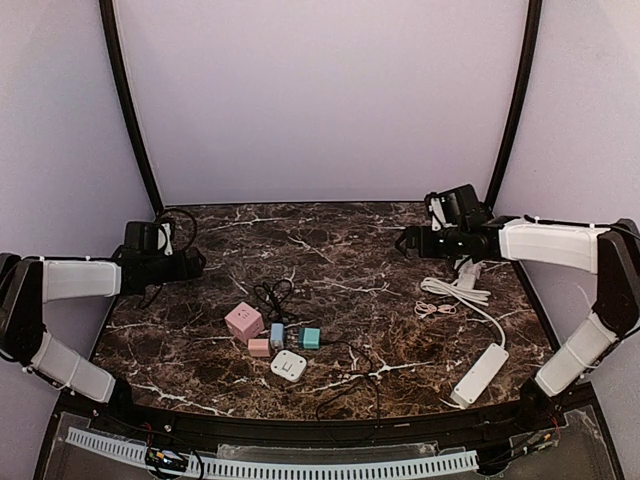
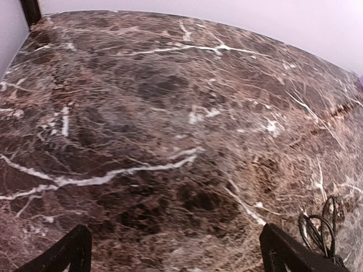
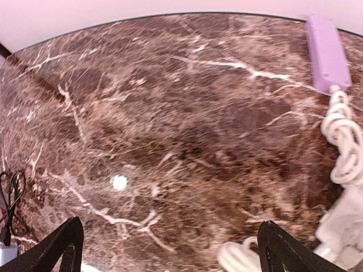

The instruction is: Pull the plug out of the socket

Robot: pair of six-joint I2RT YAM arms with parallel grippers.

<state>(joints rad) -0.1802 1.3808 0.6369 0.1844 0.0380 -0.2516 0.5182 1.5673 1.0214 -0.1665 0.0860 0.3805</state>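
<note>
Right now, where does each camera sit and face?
Top external: above, behind the bases, looking down on the table; left arm, right arm and socket show.
Left wrist: on the left arm, facing bare marble; open jaws at bottom corners.
Right wrist: on the right arm, facing marble; open jaws likewise.
Shared: top and right wrist show the white cord.

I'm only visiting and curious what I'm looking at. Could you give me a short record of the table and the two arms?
Table: dark marble top
Socket: pink cube, left of centre, untouched
Next to it: small pink block, blue block, teal block, white adapter, black cable
Right side: long white power strip, coiled white cord
Left gripper: open, empty, over bare marble
Right gripper: open, empty, near the white cord
</note>
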